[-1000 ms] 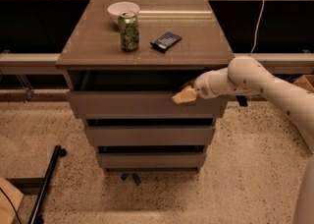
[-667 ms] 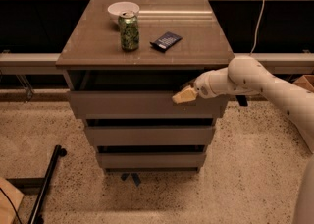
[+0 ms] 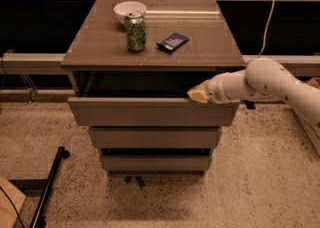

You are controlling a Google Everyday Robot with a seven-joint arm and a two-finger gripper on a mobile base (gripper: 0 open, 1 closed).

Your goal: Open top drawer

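Observation:
The top drawer [image 3: 150, 112] is the widest grey-brown front of three. It stands pulled out a little from the cabinet, with a dark gap showing above its top edge. My gripper [image 3: 196, 94] is at the right part of that top edge, its yellowish tip resting on or just behind the panel. The white arm [image 3: 270, 84] comes in from the right.
On the cabinet top [image 3: 100, 47] stand a green can [image 3: 135, 32], a white bowl [image 3: 129, 9] behind it and a dark phone-like object [image 3: 173, 42]. Two narrower drawer fronts [image 3: 154, 137] sit below. A black pole [image 3: 47, 187] lies on the floor at left.
The top drawer has come a little farther out, and the gripper has moved slightly toward the front with it.

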